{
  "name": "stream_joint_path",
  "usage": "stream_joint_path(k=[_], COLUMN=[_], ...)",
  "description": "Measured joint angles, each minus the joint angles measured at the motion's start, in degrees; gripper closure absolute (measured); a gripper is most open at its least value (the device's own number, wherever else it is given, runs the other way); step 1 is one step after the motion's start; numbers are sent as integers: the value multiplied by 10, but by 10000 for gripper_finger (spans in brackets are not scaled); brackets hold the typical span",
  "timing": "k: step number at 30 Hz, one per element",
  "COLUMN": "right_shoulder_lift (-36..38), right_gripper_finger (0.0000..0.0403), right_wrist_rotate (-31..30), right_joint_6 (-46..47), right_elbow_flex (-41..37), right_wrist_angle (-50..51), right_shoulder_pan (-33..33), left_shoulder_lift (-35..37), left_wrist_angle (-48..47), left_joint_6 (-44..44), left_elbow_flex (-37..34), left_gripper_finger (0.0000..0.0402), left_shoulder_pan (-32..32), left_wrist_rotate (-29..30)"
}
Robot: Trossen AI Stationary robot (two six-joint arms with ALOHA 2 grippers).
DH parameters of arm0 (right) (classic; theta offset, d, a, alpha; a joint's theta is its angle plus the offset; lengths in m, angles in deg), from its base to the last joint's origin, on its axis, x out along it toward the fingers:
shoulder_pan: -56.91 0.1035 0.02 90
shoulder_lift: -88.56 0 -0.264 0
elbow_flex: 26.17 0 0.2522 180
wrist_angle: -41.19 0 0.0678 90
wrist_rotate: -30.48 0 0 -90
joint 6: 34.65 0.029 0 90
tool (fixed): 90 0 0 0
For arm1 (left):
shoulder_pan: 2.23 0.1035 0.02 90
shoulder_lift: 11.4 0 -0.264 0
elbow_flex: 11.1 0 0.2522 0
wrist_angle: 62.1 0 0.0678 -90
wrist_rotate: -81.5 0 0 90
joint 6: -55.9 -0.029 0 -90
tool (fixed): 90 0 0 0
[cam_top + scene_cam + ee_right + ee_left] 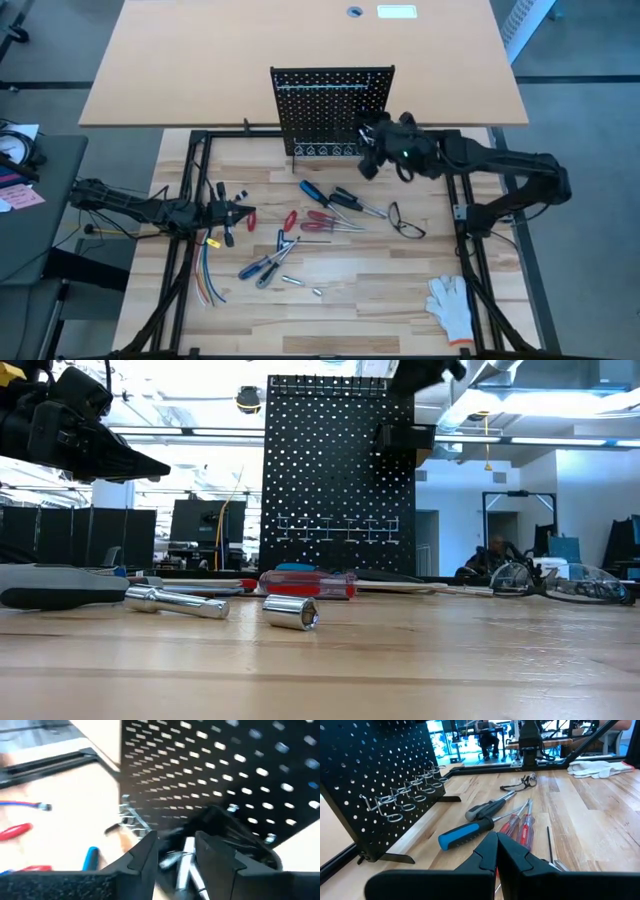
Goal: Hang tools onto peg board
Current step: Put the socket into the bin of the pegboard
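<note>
The black peg board [332,108] stands upright at the table's far edge, with a small black bin [400,438] on its upper right. My right gripper [372,152] is up at that bin [235,832]. My left gripper [496,851] is shut and empty, raised over the table's left part [240,215]. Blue-handled [312,190], black-handled [345,198] and red-handled screwdrivers [322,220], red pliers [290,222] and silver bits [300,283] lie flat on the table. My right gripper is part open, lifted clear of the table, close in front of the bin on the peg board. The view is blurred; whether the fingers are on any tool, and on which part of it, cannot be told.
Safety glasses [405,220] lie right of the tools. A white glove [450,300] lies at the near right, and coloured wires [207,282] at the near left. Two silver sockets [290,610] lie near the front. Wire hooks [400,802] stick out of the board's lower rows.
</note>
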Motion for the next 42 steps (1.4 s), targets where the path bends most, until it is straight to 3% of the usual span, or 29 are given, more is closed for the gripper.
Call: stream_joint_path(k=[6, 9, 17, 22, 27, 31, 36, 42], right_shoulder_lift=[3, 3, -15, -108, -258, -362, -440, -472], right_gripper_finger=[271, 271, 271, 255, 202, 157, 142, 143], right_wrist_rotate=[-9, -10, 12, 61, 116, 118, 117, 114], right_joint_6=[-4, -6, 86, 95, 3, -32, -34, -13], right_elbow_flex=[-40, -97, -342, -416, -398, -337, -248, -166], right_wrist_angle=[-13, -76, -408, -619, -767, -790, -760, -621], right_shoulder_pan=[133, 204, 315, 337, 349, 351, 360, 368], left_shoulder_lift=[0, 0, 0, 0, 0, 0, 0, 0], left_wrist_angle=[0, 0, 0, 0, 1, 0, 1, 0], left_joint_6=[0, 0, 0, 0, 0, 0, 0, 0], left_elbow_flex=[0, 0, 0, 0, 0, 0, 0, 0], left_gripper_finger=[401, 401, 402, 402, 402, 402, 402, 402], left_shoulder_pan=[0, 0, 0, 0, 0, 0, 0, 0], left_wrist_rotate=[0, 0, 0, 0, 0, 0, 0, 0])
